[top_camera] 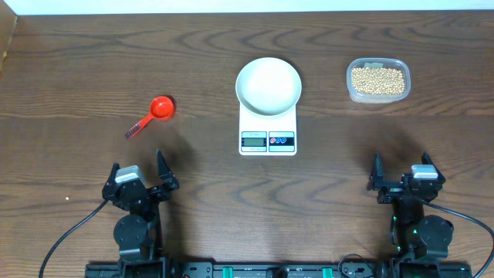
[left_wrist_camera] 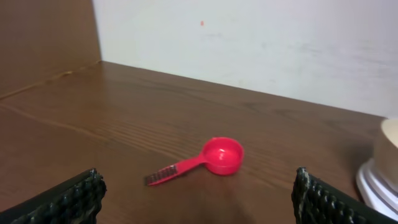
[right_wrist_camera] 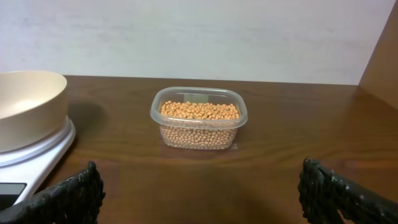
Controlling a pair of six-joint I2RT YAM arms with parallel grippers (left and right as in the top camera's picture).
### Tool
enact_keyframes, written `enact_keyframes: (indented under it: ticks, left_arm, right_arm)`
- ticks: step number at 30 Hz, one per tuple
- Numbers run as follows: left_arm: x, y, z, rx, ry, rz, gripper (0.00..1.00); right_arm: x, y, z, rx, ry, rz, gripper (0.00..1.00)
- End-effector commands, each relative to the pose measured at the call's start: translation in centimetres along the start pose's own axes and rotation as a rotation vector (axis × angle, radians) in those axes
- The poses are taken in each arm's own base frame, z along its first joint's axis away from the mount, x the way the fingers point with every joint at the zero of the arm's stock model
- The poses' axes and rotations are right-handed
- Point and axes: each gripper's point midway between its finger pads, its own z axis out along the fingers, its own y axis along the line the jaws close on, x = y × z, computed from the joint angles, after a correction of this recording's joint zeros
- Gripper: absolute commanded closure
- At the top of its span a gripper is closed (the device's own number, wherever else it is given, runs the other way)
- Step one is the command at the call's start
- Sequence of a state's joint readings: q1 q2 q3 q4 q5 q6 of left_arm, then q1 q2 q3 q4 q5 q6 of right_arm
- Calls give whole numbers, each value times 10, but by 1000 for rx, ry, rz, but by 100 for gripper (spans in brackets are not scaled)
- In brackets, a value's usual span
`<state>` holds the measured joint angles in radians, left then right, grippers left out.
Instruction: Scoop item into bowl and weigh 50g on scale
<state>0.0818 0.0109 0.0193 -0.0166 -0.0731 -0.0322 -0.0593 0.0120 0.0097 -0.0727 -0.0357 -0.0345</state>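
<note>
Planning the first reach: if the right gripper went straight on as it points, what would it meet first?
Likely the clear tub of beans, centred ahead of the right gripper; nothing shows between.

One bowl, one scale, one scoop, one tub

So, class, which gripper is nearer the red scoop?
Left. The left gripper faces the red scoop close by; the right gripper sits far off, beyond the scale.
</note>
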Motion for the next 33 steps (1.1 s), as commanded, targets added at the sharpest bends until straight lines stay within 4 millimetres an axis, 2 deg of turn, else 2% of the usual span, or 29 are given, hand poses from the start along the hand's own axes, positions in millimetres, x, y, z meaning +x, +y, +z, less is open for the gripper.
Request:
enact_keyframes:
  ticks: [1,4,11,16,22,27,30,33]
  left_arm:
    - [12,-16,-1,95,47,42,2]
    - [1,-17,-1,96,48,42,2]
    - [-29,-43,5,216,125,67,2]
    - [-58,-65,22,303,251,59,2]
    - [-90,-96,53,434,446,68,2]
    - [-94,-108,80,480,672,77,2]
    - [-91,-107,95,484,811,107,2]
    - [-84,-100,114,488,869,144,2]
  right_arm:
    - [1,1,0,-2,-1,-9,1]
    - [1,1,0,-2,-1,-8,1]
    - [1,1,0,-1,0,-8,1]
    - [1,1,0,-1,-1,-8,1]
    - [1,1,0,-2,-1,-8,1]
    - [1,1,0,-2,-1,-8,1]
    - [1,1,0,-1,-1,-8,1]
    - [1,1,0,-2,-1,-8,1]
